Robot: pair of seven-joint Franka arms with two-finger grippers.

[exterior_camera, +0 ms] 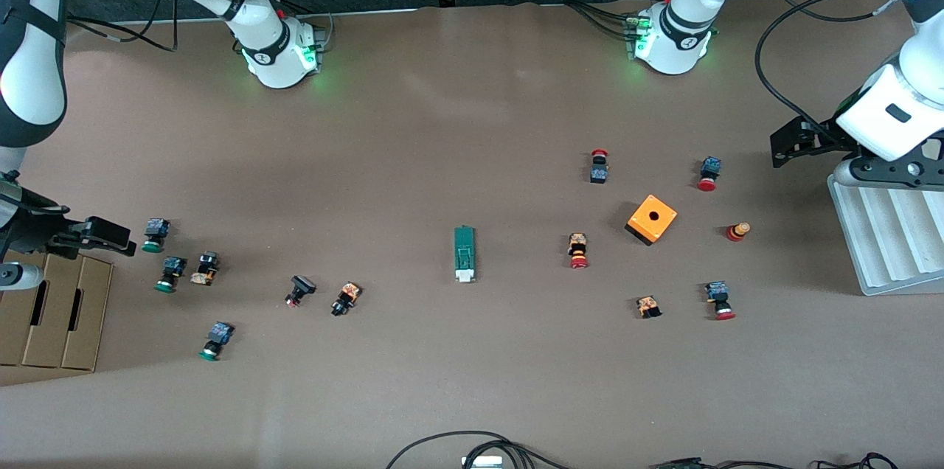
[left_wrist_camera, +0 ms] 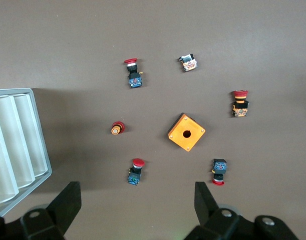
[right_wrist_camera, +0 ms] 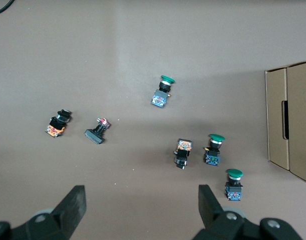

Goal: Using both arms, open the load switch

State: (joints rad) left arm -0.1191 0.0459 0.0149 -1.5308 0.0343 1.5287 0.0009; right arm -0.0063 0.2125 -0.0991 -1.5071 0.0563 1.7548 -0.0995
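The load switch (exterior_camera: 464,254), a narrow dark-green block with a white end piece, lies flat in the middle of the table with its white end toward the front camera. It does not show in either wrist view. My left gripper (exterior_camera: 790,144) hangs open and empty over the table at the left arm's end, beside the white tray; in its wrist view the left gripper (left_wrist_camera: 136,202) looks down on red push buttons. My right gripper (exterior_camera: 110,235) hangs open and empty at the right arm's end, by the green buttons; its own view shows the right gripper (right_wrist_camera: 141,205) over push buttons.
An orange cube with a hole (exterior_camera: 651,219) sits among several red push buttons (exterior_camera: 578,251) toward the left arm's end. Green push buttons (exterior_camera: 154,234) lie toward the right arm's end. A white ribbed tray (exterior_camera: 885,248) and a cardboard box (exterior_camera: 51,314) stand at the table's two ends.
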